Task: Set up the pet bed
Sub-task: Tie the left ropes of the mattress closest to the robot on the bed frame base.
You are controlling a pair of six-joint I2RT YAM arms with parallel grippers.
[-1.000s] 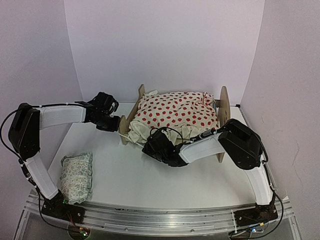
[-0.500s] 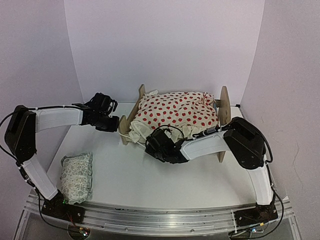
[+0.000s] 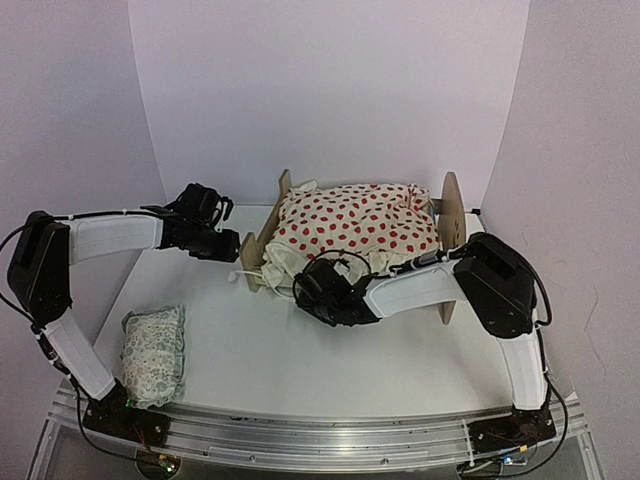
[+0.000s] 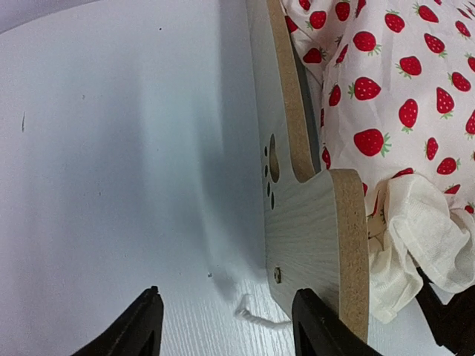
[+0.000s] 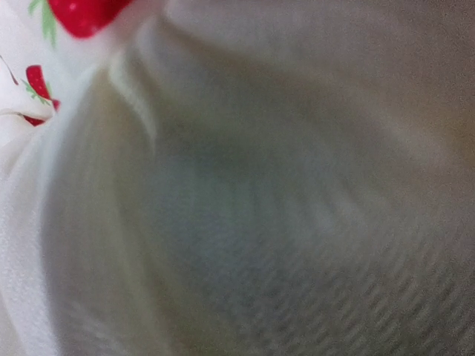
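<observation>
Cream ruffled fabric blanket (image 3: 350, 225) bears red, green-leafed strawberries; light plywood pet bed (image 4: 304, 252) is plain tan; small pillow (image 3: 155, 352) is pale green-patterned.

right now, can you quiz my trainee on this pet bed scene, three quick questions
1. Multiple choice: what covers the pet bed? A) a strawberry-print blanket B) a striped towel C) nothing
2. True or false: the left arm's jaws stand open by the paw-print end board, holding nothing.
3. Where does the pillow lie?

Key: 1 A. 2 true. 3 on the table, near the left arm's base, apart from the bed.
</observation>
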